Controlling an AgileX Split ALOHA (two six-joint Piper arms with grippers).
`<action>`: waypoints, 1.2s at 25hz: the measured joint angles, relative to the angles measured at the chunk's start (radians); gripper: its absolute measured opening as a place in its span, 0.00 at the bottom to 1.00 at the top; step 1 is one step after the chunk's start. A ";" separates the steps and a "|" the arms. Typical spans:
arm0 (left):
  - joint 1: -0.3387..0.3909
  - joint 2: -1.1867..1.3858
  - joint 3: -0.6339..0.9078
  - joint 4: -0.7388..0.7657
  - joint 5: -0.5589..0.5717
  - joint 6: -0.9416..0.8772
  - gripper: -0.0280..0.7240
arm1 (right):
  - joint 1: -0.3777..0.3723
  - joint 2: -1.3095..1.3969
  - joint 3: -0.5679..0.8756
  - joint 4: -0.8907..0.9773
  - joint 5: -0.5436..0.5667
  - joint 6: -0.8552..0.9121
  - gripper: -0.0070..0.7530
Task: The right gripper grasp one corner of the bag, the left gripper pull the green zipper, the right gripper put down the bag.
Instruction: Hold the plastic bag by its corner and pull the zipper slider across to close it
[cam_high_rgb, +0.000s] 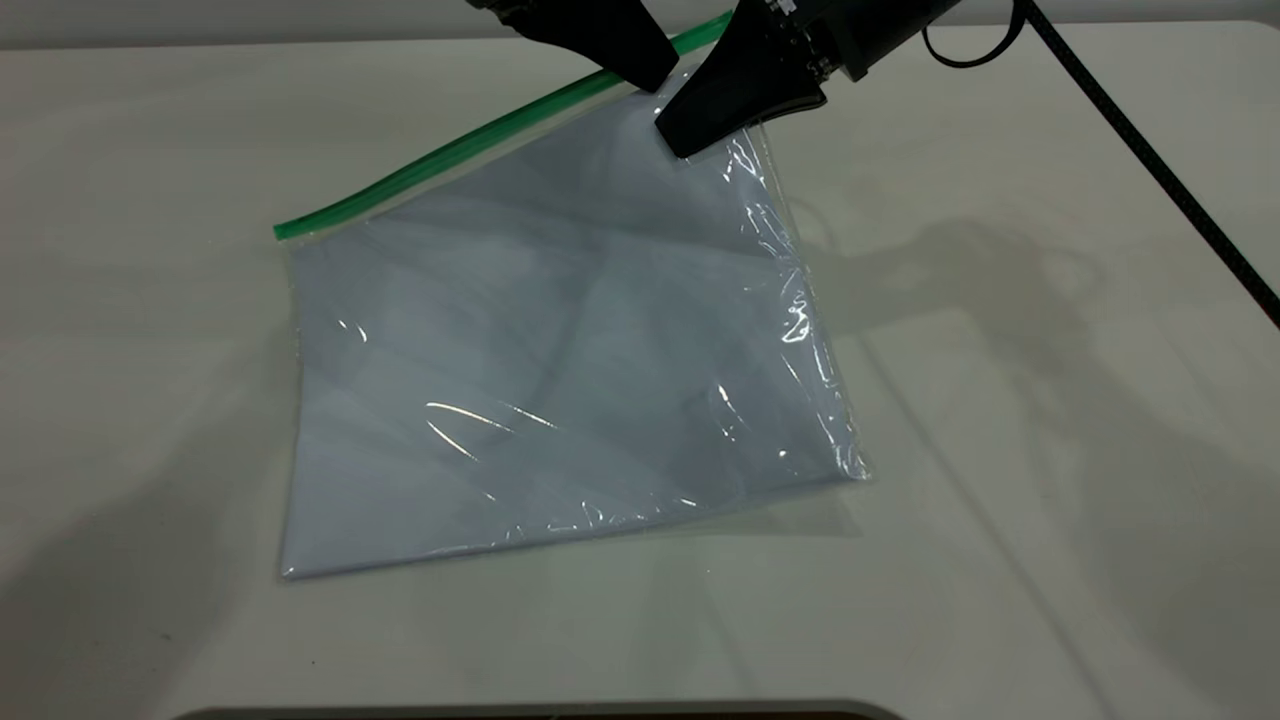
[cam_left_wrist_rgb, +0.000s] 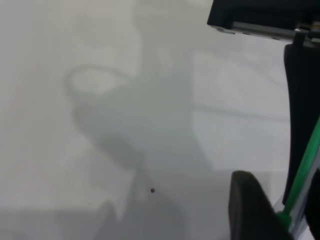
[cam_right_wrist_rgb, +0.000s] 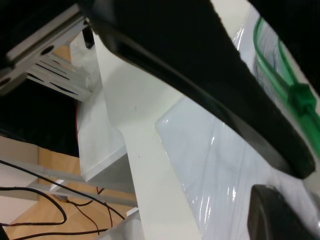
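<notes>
The bag (cam_high_rgb: 560, 350) hangs over the white table (cam_high_rgb: 1000, 400), its far right corner raised. The green zipper (cam_high_rgb: 450, 150) runs along its far long edge. My right gripper (cam_high_rgb: 685, 135), with the braided cable, is shut on the bag just below that green-strip corner and holds it up. In the right wrist view the bag (cam_right_wrist_rgb: 215, 165) sits between my right gripper's (cam_right_wrist_rgb: 287, 185) fingers, with the green zipper (cam_right_wrist_rgb: 272, 60) and its slider tab (cam_right_wrist_rgb: 302, 95) beyond. My left gripper (cam_high_rgb: 650, 75) is at the strip. In the left wrist view my left gripper (cam_left_wrist_rgb: 286, 220) is still partly open by the strip.
The right arm's braided black cable (cam_high_rgb: 1150, 160) crosses above the table's far right. A dark rounded edge (cam_high_rgb: 540, 712) shows along the near side. A metal frame and loose wires (cam_right_wrist_rgb: 45, 200) lie off the table's side in the right wrist view.
</notes>
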 joint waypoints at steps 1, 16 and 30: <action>0.000 0.000 0.000 -0.001 -0.002 0.000 0.41 | 0.000 0.000 0.000 0.000 0.000 0.000 0.05; 0.001 -0.001 -0.007 -0.038 -0.047 0.040 0.11 | -0.038 -0.035 0.000 0.000 -0.020 0.003 0.05; 0.094 -0.001 -0.010 -0.019 0.015 0.041 0.11 | -0.112 -0.067 0.001 0.160 0.011 -0.042 0.05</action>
